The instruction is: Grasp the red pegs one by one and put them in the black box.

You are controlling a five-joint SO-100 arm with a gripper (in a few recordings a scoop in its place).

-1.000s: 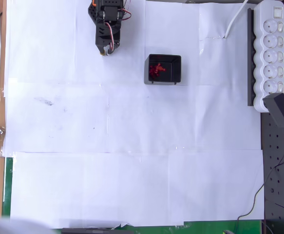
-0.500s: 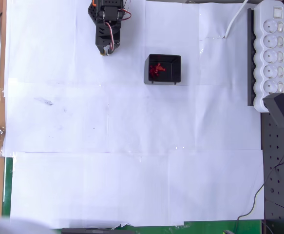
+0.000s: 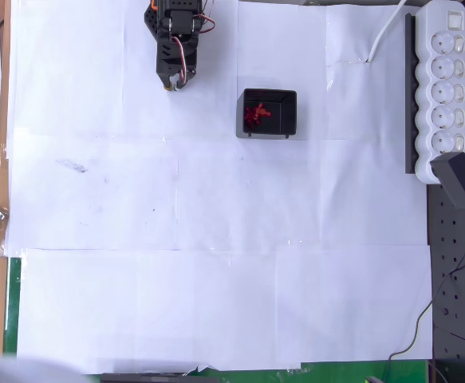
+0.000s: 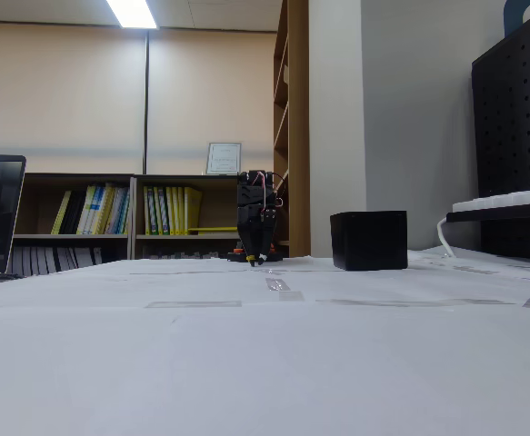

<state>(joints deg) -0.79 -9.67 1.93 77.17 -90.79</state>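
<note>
The black box (image 3: 289, 112) stands on the white paper at the upper middle of the overhead view, with several red pegs (image 3: 256, 114) lying in a heap inside it. In the fixed view the black box (image 4: 368, 240) shows side-on and its walls hide the pegs. My gripper (image 3: 170, 82) is folded back at the arm's base, to the left of the box and apart from it, pointing down at the paper. Its jaws look closed with nothing between them. From the side, the gripper (image 4: 258, 259) hangs just above the table.
A white power strip (image 3: 445, 84) on a black rail lies along the right edge, with a white cable (image 3: 385, 32) running to the top. Black pegboard (image 3: 455, 279) fills the lower right. White paper sheets (image 3: 216, 239) cover the table.
</note>
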